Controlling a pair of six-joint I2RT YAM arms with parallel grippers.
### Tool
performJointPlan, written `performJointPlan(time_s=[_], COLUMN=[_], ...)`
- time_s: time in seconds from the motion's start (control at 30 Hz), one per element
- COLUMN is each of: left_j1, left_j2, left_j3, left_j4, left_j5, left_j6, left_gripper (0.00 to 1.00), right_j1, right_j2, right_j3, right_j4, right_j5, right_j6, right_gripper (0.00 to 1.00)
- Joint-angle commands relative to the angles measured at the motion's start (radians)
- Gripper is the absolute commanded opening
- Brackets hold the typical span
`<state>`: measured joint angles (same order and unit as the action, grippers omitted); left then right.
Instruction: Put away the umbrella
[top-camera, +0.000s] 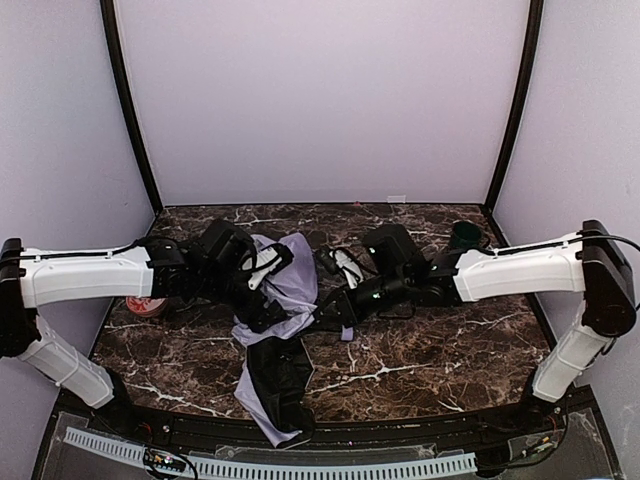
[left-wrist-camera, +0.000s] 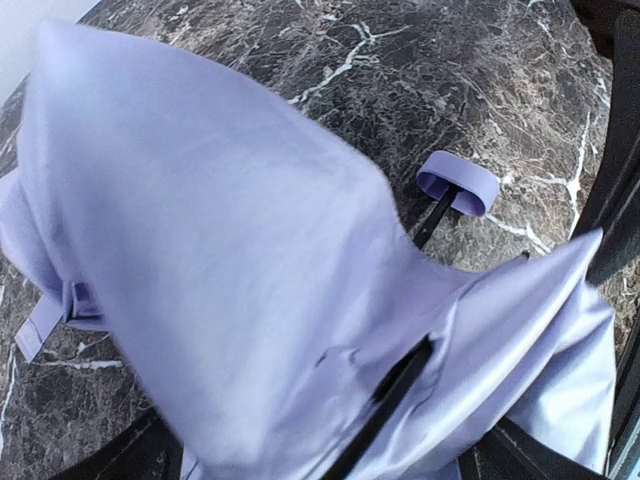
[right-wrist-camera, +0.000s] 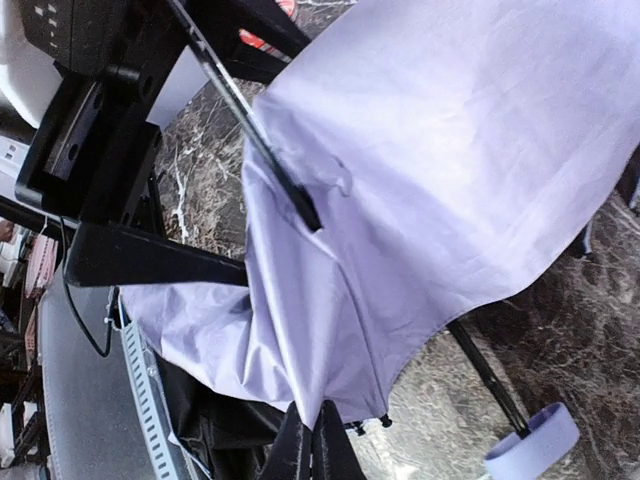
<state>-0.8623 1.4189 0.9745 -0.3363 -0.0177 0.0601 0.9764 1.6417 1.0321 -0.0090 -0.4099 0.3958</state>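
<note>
Dark marble table, and the umbrella is slumped across the middle of it. Lavender fabric is bunched up top, with black lining trailing toward the near edge. Left gripper is buried in fabric, fingers spread wide. Right gripper is pinched tight on a fabric edge. The little handle knob pokes out just past the fabric.

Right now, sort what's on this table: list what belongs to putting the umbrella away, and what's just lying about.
Job: umbrella; its handle knob; right pincer, shut on its fabric.
Lying about: red object, far left; dark green object, back right.
</note>
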Motion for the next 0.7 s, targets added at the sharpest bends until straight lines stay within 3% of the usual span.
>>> performJointPlan(time_s=[0.0,0.13,0.23,0.33,0.43,0.67], left_j1=[0.032,0.031,-0.007,-0.082,-0.104,-0.104], left_j2=[-0.102,-0.187,-0.234,-0.271,-0.308,-0.348], left_j3=[-0.006,-0.011,0.002,-0.003,-0.03,-0.067], left_j4=[-0.032,-0.073,-0.126,-0.141,-0.121,-0.116], left_j5=[-0.047,0.001,0.082,0.181,0.213,0.061], left_j6=[0.034,0.079,0.091,0.091,0.08,0.09], left_gripper=[0.97,0.95,0.82,0.77,0.8,0.89], right_j1=[-0.047,-0.086,-0.097,-0.097,-0.097,-0.097], right_j2=[-0.088,-0.111,-0.086,-0.032,0.012,-0.026], right_j3=[-0.02,-0.023,0.029,0.094,0.152,0.15], right_j4=[-0.028,-0.068,-0.099,-0.12,-0.139,-0.183], right_j5=[0.038,0.064,0.068,0.065,0.053,0.049], right_j6=[-0.031,-0.069,-0.099,-0.109,-0.116,-0.124], right_gripper=[0.0,0.0,0.0,0.0,0.0,0.0])
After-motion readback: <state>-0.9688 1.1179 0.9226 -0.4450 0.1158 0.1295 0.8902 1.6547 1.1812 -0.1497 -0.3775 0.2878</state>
